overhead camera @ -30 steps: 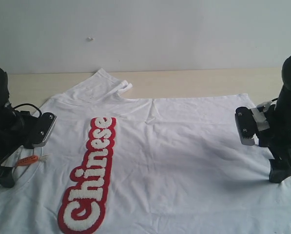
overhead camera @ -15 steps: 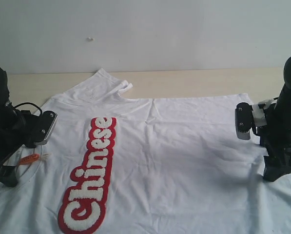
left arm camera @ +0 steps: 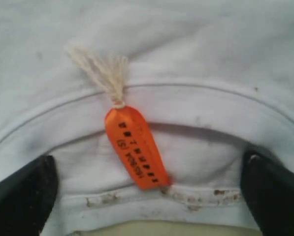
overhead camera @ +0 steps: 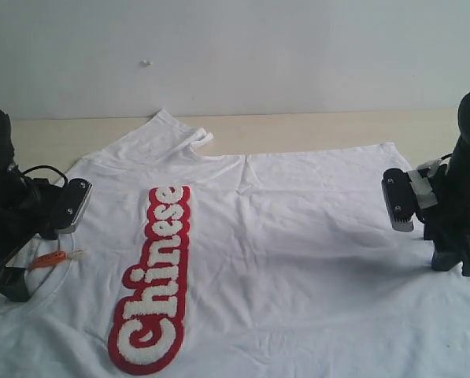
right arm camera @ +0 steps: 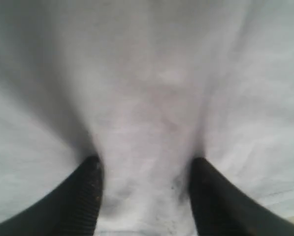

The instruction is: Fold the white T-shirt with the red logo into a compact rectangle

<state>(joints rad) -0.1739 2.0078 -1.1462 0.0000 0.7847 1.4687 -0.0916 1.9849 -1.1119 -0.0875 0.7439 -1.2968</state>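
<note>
Two firm pinches come first, we judge: the white T-shirt lies flat across the table, the left gripper straddling its collar at the left edge, jaws wide, the right gripper with jaws half-wide, perhaps only bunching hem.

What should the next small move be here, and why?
Probably close the left gripper on the collar: its jaws stand wide open on either side of it, the orange tag between them, gripping nothing, while the right gripper has a ridge of the T-shirt between its fingers.
</note>
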